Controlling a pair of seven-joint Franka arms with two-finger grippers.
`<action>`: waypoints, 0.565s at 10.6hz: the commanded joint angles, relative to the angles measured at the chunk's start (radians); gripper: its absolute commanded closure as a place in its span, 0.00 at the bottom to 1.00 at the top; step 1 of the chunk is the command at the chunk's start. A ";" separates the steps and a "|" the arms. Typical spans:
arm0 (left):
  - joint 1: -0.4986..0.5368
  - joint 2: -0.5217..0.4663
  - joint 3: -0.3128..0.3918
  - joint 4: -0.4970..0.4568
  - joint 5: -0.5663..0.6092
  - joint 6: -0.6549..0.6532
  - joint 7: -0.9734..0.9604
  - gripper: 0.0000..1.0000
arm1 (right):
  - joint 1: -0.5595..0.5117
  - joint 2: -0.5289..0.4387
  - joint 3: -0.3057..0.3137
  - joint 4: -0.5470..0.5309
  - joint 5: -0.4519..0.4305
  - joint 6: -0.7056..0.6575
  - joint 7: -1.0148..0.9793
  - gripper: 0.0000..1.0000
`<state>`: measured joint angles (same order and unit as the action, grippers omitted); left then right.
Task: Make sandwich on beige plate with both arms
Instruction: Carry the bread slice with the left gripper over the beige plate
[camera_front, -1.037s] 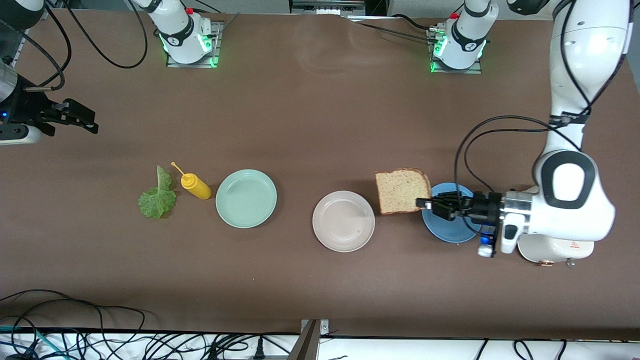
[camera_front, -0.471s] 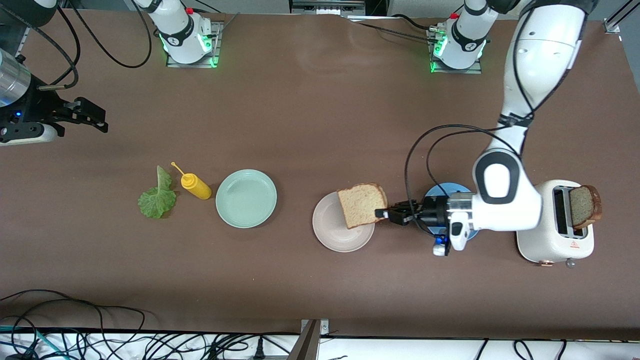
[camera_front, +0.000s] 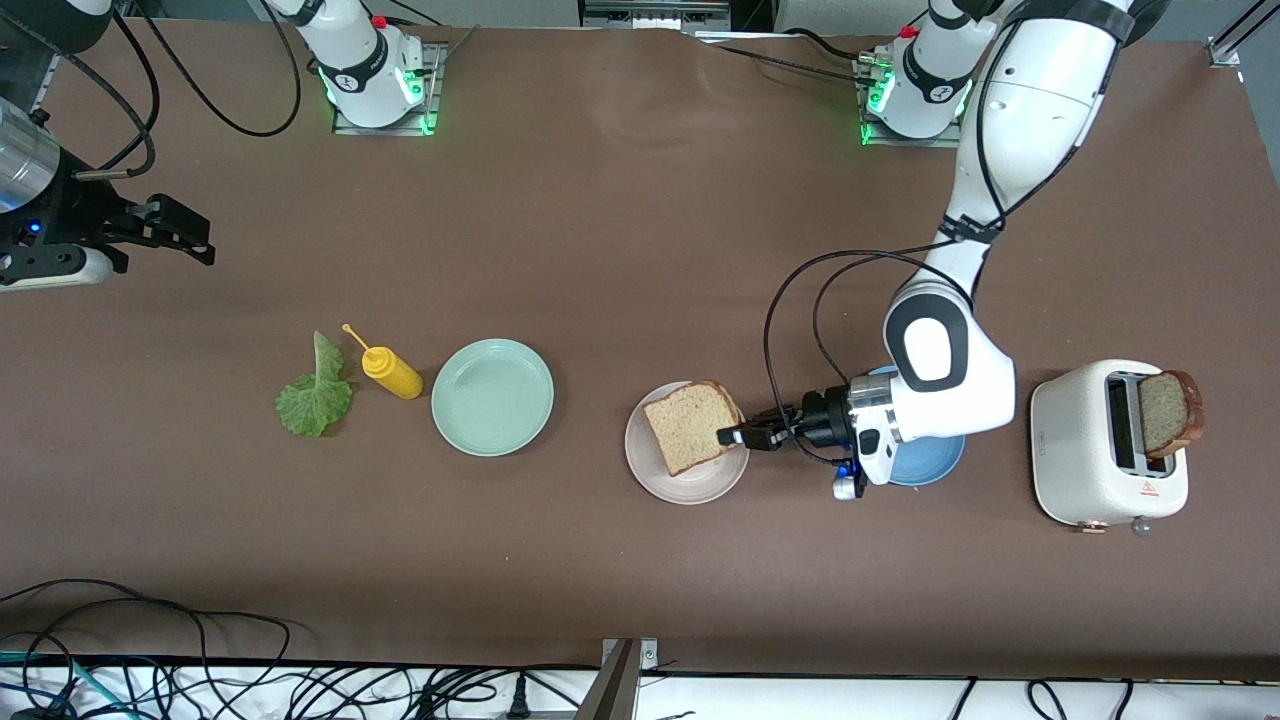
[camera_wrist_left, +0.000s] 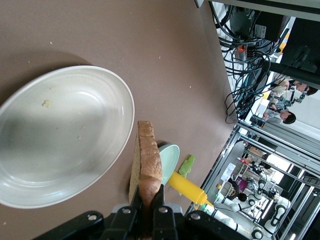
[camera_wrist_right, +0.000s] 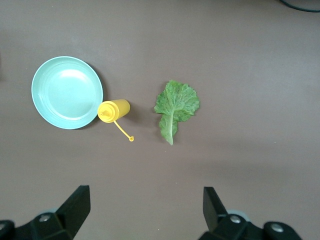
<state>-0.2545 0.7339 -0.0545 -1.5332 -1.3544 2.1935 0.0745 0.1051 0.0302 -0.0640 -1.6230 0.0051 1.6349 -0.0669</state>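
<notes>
Bread slice (camera_front: 688, 427) in left hand (camera_front: 733, 437) hides beige plate (camera_front: 690, 487) partly

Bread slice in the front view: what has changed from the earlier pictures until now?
The left end effector, shut on the bread slice, carried it from beside the blue plate to over the beige plate. The right end effector, lettuce and mustard bottle stayed put.

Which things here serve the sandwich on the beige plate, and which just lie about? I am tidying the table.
Belongs to the job:
- round beige plate
- brown bread slice, held over it by the shut left gripper
- crinkly green lettuce leaf
- second bread slice in the white toaster
- open right gripper, waiting

Lying about:
- mint-green plate
- blue plate
- yellow squeeze bottle
</notes>
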 joint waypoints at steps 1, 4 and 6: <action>-0.038 -0.004 0.010 -0.024 -0.048 0.086 0.059 1.00 | -0.004 -0.007 -0.007 0.012 0.003 -0.013 0.007 0.00; -0.058 0.013 0.010 -0.024 -0.051 0.132 0.073 1.00 | -0.002 -0.006 -0.005 0.012 0.001 -0.013 0.007 0.00; -0.077 0.025 0.010 -0.024 -0.083 0.169 0.086 1.00 | -0.002 -0.006 -0.005 0.011 -0.001 -0.015 0.007 0.00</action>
<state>-0.3079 0.7575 -0.0546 -1.5520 -1.3780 2.3309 0.1105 0.1039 0.0297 -0.0706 -1.6226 0.0051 1.6349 -0.0670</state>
